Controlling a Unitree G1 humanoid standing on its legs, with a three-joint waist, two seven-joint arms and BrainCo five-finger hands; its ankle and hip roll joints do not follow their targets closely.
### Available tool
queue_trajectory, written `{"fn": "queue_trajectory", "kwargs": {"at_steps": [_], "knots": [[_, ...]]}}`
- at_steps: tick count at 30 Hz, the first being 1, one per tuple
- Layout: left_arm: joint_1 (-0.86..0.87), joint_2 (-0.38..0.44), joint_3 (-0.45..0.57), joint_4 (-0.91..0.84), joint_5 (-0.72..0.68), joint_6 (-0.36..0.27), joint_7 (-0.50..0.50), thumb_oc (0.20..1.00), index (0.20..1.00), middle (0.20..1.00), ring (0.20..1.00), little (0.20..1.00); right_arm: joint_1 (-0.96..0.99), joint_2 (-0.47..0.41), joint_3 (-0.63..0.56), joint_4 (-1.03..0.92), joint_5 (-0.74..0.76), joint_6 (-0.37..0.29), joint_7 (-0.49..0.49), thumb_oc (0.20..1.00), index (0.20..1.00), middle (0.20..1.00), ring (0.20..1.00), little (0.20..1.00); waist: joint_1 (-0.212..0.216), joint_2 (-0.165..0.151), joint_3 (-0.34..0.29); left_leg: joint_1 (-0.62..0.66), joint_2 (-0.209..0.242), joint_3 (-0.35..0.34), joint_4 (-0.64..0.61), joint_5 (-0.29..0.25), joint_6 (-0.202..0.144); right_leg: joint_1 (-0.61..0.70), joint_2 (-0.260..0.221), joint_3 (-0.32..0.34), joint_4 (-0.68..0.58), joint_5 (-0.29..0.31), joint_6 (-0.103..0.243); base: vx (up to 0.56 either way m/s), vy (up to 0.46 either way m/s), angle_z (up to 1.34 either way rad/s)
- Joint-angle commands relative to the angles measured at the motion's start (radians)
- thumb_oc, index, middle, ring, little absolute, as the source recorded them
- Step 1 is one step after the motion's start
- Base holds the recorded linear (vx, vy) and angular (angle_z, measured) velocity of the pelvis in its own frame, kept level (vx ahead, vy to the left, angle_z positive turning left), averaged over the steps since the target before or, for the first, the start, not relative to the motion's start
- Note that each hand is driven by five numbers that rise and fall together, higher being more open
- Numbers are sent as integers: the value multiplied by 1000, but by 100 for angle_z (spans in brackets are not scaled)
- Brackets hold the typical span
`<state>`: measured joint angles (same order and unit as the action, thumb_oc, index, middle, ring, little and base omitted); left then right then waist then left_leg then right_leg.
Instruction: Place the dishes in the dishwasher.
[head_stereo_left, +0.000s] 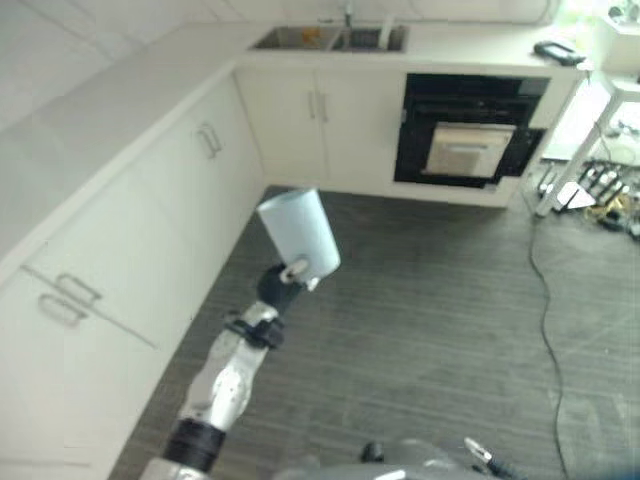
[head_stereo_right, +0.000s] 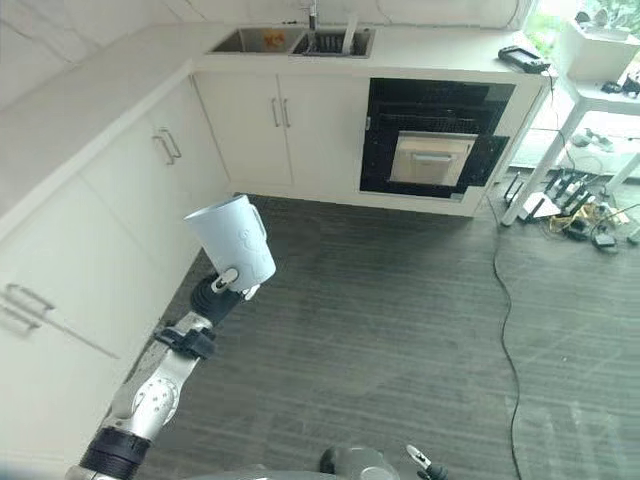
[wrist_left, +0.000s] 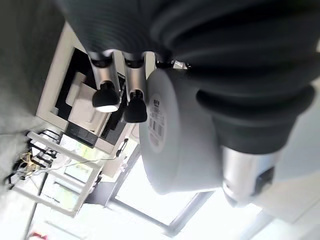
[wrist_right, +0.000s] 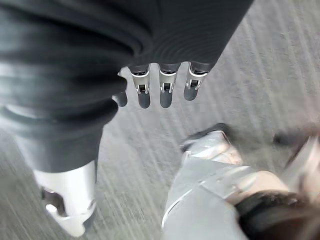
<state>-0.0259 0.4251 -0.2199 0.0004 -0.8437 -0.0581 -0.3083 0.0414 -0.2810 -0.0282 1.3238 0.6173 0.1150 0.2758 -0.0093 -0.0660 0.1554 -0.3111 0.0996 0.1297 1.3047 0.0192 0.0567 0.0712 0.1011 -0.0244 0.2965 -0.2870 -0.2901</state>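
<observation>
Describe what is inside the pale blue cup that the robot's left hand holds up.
Nothing can be told of the inside. The pale blue cup is held above the dark floor by the left hand, and the eye views show its outer wall and the left wrist view its flat end; its interior is hidden.

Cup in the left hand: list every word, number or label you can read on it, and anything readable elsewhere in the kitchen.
Pale blue cup, base sticker: a white label with a barcode and small print, too blurred to read.
Cup side wall: no print visible.
Left hand, curled round the cup: no markings legible.
Open dishwasher, cabinets and counter: no readable text.
Right hand, hanging relaxed over the floor: no text.
So nothing can be quoted.
</observation>
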Motion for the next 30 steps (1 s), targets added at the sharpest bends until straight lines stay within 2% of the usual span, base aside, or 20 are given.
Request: {"fn": "queue_trajectory", "kwargs": {"at_steps": [1, 3, 5, 6, 8, 9, 10, 12, 13, 15, 16, 17, 19, 20, 22, 23, 24, 26, 28, 30], "knots": [[-108, -40, 97, -12, -1, -58, -23, 200, 200, 200, 200, 200, -51, -45, 92, -9, -26, -15, 10, 1000, 1000, 1000, 1000, 1000, -13, 63, 0, 302, -45, -39, -922, -57, -59, -14, -129, -64, -137, 199, 295, 768, 40, -156], [-76, -40, 114, -21, -17, -57, -37, 200, 200, 200, 200, 200, -61, -42, 109, -4, -34, -10, 2, 1000, 1000, 1000, 1000, 1000, 34, 97, 13, 243, -72, -169, -1198, 26, -106, 69, -84, -2, -144, 143, 305, 771, 135, -176], [-35, -42, 125, -16, -14, -75, -67, 200, 200, 200, 200, 200, -60, -35, 116, 7, -60, -16, 0, 1000, 1000, 1000, 1000, 1000, 64, 100, 22, 227, -75, -214, -1310, 86, -126, 154, -81, 52, -173, 115, 314, 641, 152, -144], [-16, -44, 129, -5, -15, -91, -83, 200, 200, 200, 200, 200, -57, -33, 114, 15, -76, -20, 2, 1000, 1000, 1000, 1000, 1000, 72, 104, 19, 208, -72, -204, -1328, 103, -129, 196, -85, 73, -187, 98, 321, 622, 215, -106], [-25, -41, 127, 22, -21, -100, -100, 200, 200, 200, 200, 200, -53, -26, 114, 23, -89, -32, -14, 1000, 1000, 1000, 1000, 1000, 72, 98, 11, 193, -80, -169, -1272, 65, -107, 222, -120, 76, -189, 79, 342, 495, 239, -103], [-37, -40, 123, 28, -17, -99, -87, 200, 200, 200, 200, 200, -50, -24, 114, 23, -97, -35, -18, 1000, 1000, 1000, 1000, 1000, 73, 96, 6, 191, -85, -180, -1252, 48, -101, 222, -139, 60, -177, 75, 350, 523, 313, -100], [-68, -29, 104, 65, -19, -109, -87, 200, 200, 200, 200, 200, -31, -17, 116, 12, -97, -51, -24, 1000, 1000, 1000, 1000, 1000, 63, 86, 4, 196, -101, -169, -1192, -3, -65, 198, -188, 31, -98, 91, 381, 462, 292, -70], [-87, -27, 98, 74, -12, -103, -96, 200, 200, 200, 200, 200, -14, -13, 114, 5, -85, -68, -23, 1000, 1000, 1000, 1000, 1000, 56, 77, -1, 204, -114, -156, -1183, -20, -41, 170, -213, 17, -17, 140, 398, 301, 215, -12], [-102, -27, 94, 77, -4, -95, -92, 200, 200, 200, 200, 200, -6, -7, 106, 3, -91, -80, -23, 1000, 1000, 1000, 1000, 1000, 51, 78, -2, 222, -121, -163, -1190, -25, -29, 127, -232, 6, 77, 204, 406, 211, 166, 18], [-132, -11, 87, 78, -8, -77, -73, 200, 200, 200, 200, 200, 12, -4, 99, -7, -94, -101, -36, 1000, 1000, 1000, 1000, 1000, 36, 88, -2, 261, -134, -173, -1194, -49, -3, 38, -240, -3, 260, 265, 398, 249, 172, 30], [-140, -8, 89, 80, -9, -70, -61, 200, 200, 200, 200, 200, 15, -4, 99, -9, -95, -104, -39, 1000, 1000, 1000, 1000, 1000, 32, 88, -2, 277, -139, -173, -1192, -57, 3, 7, -238, -9, 309, 284, 392, 372, 112, 21], [-156, -7, 95, 70, -4, -63, -24, 200, 200, 200, 200, 200, 12, -2, 103, -10, -124, -106, -47, 1000, 1000, 1000, 1000, 1000, 30, 87, 3, 336, -148, -148, -1206, -72, 7, -63, -255, -88, 248, 274, 371, 316, 49, 3], [-157, -8, 97, 63, 2, -60, -23, 200, 200, 200, 200, 200, 3, -4, 106, -7, -135, -106, -50, 1000, 1000, 1000, 1000, 1000, 30, 89, 10, 358, -146, -143, -1214, -77, 3, -73, -248, -108, 178, 248, 364, 238, -84, -30], [-159, -4, 93, 46, 9, -55, -19, 200, 200, 200, 200, 200, -8, -8, 107, -4, -125, -103, -58, 1000, 1000, 1000, 1000, 1000, 31, 83, 16, 377, -149, -146, -1223, -89, 3, -85, -256, -120, 47, 246, 369, 234, -277, -30], [-159, 10, 94, 11, 8, -46, 13, 200, 200, 200, 200, 200, -24, -14, 106, -4, -112, -97, -58, 1000, 1000, 1000, 1000, 1000, 29, 65, 27, 405, -148, -139, -1227, -119, -7, -111, -297, -121, -120, 333, 408, 218, -390, 16], [-160, 21, 104, -14, 6, -28, 25, 200, 200, 200, 200, 200, -33, -9, 107, -10, -107, -89, -61, 1000, 1000, 1000, 1000, 1000, 29, 53, 32, 417, -133, -139, -1226, -141, -17, -126, -322, -89, -170, 383, 434, 176, -508, 43], [-159, 20, 114, -31, 12, -11, 25, 200, 200, 200, 200, 200, -38, -6, 103, -14, -106, -80, -62, 1000, 1000, 1000, 1000, 1000, 31, 45, 35, 421, -117, -146, -1216, -158, -25, -123, -337, -64, -192, 404, 447, 180, -581, 50], [-151, 21, 119, -47, 22, 2, 31, 200, 200, 200, 200, 200, -43, -4, 96, -9, -113, -66, -62, 1000, 1000, 1000, 1000, 1000, 33, 35, 33, 428, -80, -161, -1200, -180, -44, -107, -351, -30, -220, 410, 466, 167, -500, 40], [-136, 20, 132, -52, 29, 5, 31, 200, 200, 200, 200, 200, -46, -1, 98, -5, -127, -55, -58, 1000, 1000, 1000, 1000, 1000, 36, 31, 31, 442, -35, -171, -1200, -187, -66, -95, -340, -22, -230, 384, 477, 152, -513, 25], [-93, 14, 152, -46, 13, -28, 48, 200, 200, 200, 200, 200, -47, -2, 120, -4, -145, -43, -59, 1000, 1000, 1000, 1000, 1000, 48, 28, 19, 469, 36, -153, -1212, -167, -106, -79, -317, -75, -227, 345, 469, 166, -611, 20]]}}
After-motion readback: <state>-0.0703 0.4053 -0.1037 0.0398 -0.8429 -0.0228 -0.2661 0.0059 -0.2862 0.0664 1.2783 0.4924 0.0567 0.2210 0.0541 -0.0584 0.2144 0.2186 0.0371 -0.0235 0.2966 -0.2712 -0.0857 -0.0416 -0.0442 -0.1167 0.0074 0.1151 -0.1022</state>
